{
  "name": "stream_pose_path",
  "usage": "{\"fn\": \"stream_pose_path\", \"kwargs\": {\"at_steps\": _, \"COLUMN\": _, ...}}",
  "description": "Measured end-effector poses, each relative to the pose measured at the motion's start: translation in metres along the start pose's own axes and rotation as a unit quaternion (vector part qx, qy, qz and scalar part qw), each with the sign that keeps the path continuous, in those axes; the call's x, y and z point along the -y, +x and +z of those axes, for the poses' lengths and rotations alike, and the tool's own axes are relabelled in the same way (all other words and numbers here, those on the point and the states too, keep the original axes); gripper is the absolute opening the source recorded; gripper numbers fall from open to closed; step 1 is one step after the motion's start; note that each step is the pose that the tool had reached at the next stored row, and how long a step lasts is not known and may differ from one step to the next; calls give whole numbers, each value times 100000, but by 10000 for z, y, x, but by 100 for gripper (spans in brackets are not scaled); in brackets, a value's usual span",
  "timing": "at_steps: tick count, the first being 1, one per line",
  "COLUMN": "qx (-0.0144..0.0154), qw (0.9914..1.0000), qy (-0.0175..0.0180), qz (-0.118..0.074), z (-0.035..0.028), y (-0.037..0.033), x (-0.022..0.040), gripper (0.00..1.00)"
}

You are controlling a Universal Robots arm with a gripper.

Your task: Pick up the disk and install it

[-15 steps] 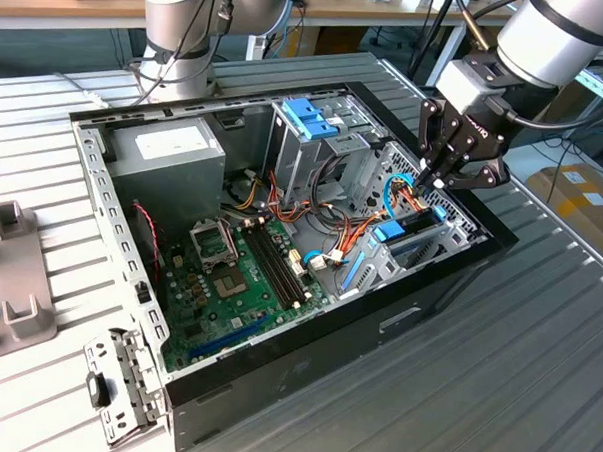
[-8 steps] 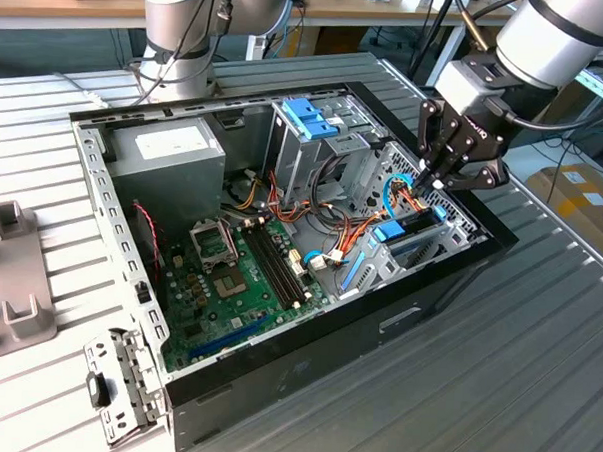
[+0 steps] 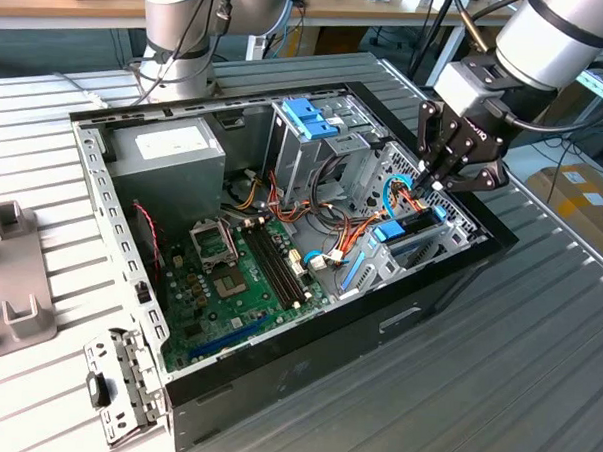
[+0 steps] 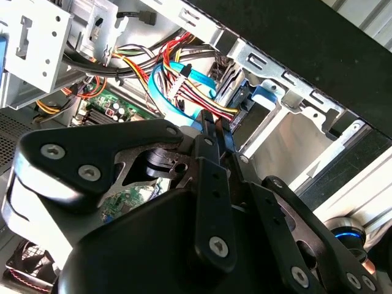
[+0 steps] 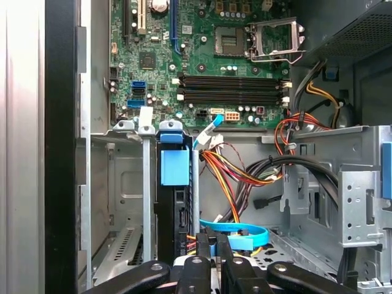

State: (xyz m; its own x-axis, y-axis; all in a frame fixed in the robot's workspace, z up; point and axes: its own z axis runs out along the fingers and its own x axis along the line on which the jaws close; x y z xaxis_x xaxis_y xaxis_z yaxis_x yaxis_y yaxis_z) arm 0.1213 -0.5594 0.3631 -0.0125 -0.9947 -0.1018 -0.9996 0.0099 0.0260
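Observation:
The disk (image 3: 413, 247) stands on edge in the metal bay at the corner of the open computer case on the exterior view's right. Its blue carrier tab (image 3: 390, 232) faces the motherboard. In the first wrist view the disk (image 5: 177, 214) is a dark slab between the bay walls, under a blue tab (image 5: 174, 166). My gripper (image 3: 425, 181) hangs just above the disk's cable end, fingers closed on a cable between them. In the second wrist view the fingertips (image 4: 211, 125) are over the blue and coloured cables. My gripper (image 5: 212, 244) sits beside the disk's end.
A drive cage with a blue bracket (image 3: 310, 117) stands behind the bay. Loose cables (image 3: 352, 223) run between them. The motherboard (image 3: 241, 273) and the power supply (image 3: 170, 150) fill the rest of the case. Grey fixtures (image 3: 14, 284) sit on the slatted table at the exterior view's left.

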Motion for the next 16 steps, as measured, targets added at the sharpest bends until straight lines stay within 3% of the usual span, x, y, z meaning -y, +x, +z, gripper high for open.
{"fn": "stream_pose_path", "kwargs": {"at_steps": 16, "qx": 1, "qw": 100000, "qy": 1, "qz": 1, "z": -1, "y": 30, "x": -38, "gripper": 16}}
